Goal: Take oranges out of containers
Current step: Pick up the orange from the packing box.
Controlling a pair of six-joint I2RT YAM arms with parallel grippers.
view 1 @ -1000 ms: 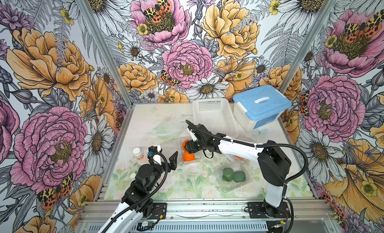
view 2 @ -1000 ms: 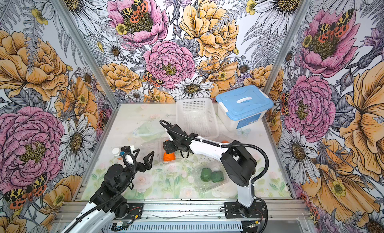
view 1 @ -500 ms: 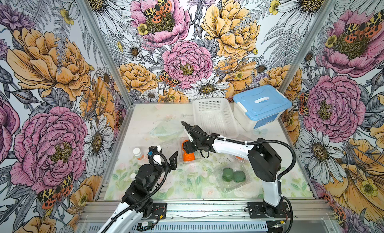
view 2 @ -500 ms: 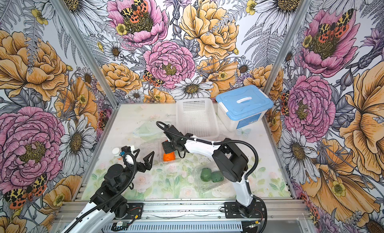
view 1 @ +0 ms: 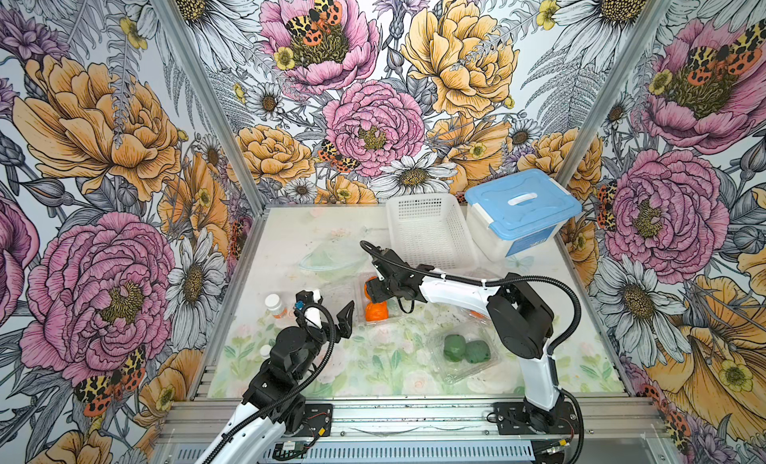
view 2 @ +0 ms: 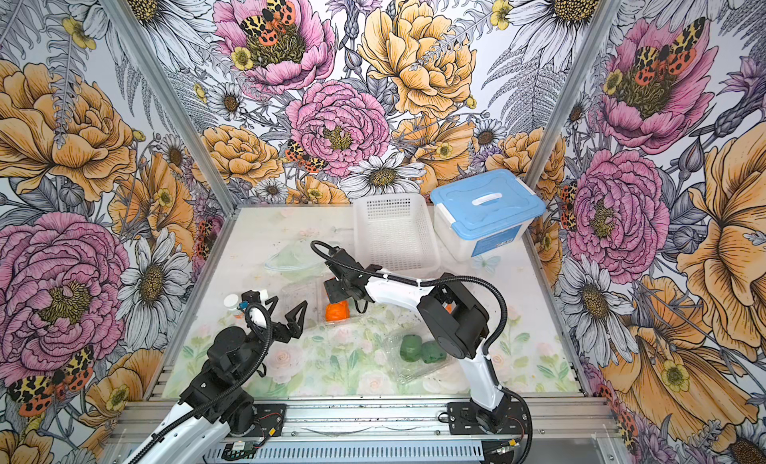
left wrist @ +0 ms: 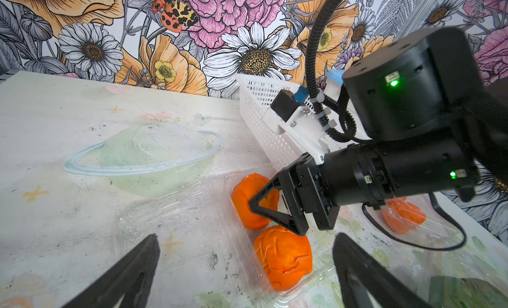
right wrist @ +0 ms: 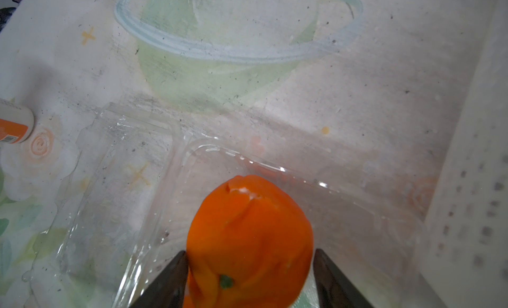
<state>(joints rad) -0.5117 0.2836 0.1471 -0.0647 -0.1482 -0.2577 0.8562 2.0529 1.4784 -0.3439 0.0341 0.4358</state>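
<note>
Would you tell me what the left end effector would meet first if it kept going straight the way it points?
Probably the open clear container, at its empty half. The nearer orange lies just beside that line, though depth is unclear.

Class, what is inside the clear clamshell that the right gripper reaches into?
Two oranges are in the clamshell: the near orange lies free, the far orange is between the right gripper's open fingers. Its underside is hidden, so floor contact cannot be judged.
</note>
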